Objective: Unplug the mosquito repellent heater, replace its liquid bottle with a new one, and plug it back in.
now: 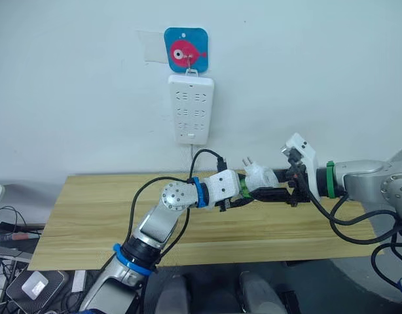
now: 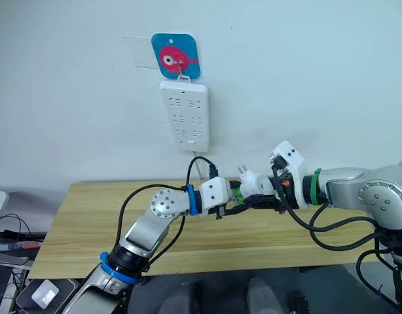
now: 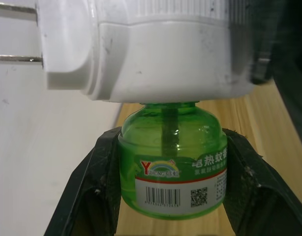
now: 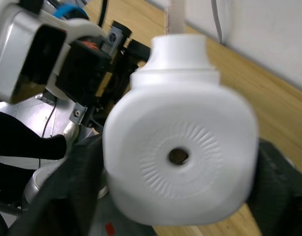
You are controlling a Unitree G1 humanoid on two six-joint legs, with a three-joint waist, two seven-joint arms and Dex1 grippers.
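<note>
White mosquito repellent heater [image 1: 261, 178] hangs above our wooden worktop [image 1: 90, 219], between our right hand's opening fingers; our left hand [image 3: 170, 196] grips its green bottle [image 3: 171, 167]. Behind, the power strip [image 1: 190, 108] hangs unobstructed.

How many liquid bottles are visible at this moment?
1: a green liquid bottle attached under the mosquito repellent heater, between the left gripper's fingers. Any replacement bottle may be out of view.
</note>
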